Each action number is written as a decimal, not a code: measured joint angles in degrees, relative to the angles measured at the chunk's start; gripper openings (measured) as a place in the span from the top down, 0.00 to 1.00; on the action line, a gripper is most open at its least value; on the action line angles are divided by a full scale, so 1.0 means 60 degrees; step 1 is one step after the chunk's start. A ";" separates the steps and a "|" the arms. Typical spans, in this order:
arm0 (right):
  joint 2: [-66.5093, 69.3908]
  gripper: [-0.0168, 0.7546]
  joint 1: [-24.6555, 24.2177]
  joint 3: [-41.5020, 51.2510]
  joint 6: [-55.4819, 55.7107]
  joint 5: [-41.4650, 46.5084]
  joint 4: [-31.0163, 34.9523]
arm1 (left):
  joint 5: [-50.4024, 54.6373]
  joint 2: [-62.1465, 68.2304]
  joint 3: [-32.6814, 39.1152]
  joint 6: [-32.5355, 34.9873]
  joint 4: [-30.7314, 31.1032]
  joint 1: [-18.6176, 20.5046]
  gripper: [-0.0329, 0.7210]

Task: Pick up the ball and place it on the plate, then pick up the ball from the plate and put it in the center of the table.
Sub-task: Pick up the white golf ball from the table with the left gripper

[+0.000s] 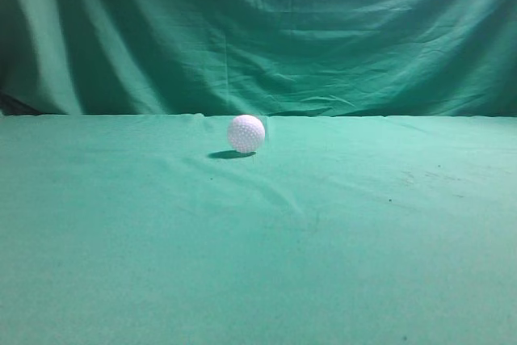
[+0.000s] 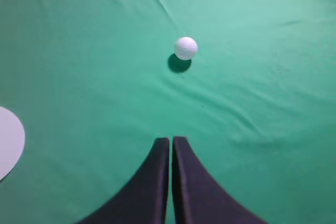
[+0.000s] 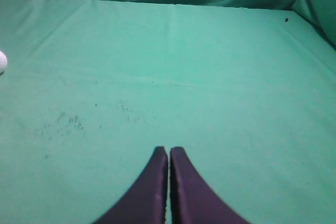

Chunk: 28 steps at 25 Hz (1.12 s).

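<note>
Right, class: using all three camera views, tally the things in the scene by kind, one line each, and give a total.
Balls: 1, the white dimpled ball
Plates: 1, the pale plate, only partly in view
Robot hands: 2, the left hand and right hand, both shut and empty
Total: 4

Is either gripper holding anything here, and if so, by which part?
Nothing is held. Left gripper and right gripper are both shut and empty; the ball sits free on the table.

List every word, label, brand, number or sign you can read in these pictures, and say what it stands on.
None: no readable text in any view.
The ball shows only dimples, no brand or number.
The table cloth carries dark specks, not letters.
The white plate edge is blank.
</note>
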 joint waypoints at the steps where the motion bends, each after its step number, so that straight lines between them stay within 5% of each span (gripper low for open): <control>1: 0.0000 0.98 0.0000 0.0000 0.0000 0.0000 0.0000 | 0.0000 0.0469 -0.0188 0.0258 -0.0066 -0.0179 0.96; 10: 0.0000 0.98 0.0000 0.0000 0.0000 0.0000 0.0000 | -0.0770 0.4382 -0.2274 0.0926 -0.0128 -0.1867 0.96; 15: 0.0000 0.98 0.0000 0.0000 0.0000 0.0000 0.0000 | -0.0734 0.6934 -0.3858 0.0871 0.1240 -0.2725 0.96; 28: 0.0000 0.98 0.0000 0.0000 0.0000 0.0000 0.0000 | -0.0324 1.1471 -0.8036 0.0547 0.2583 -0.3659 0.91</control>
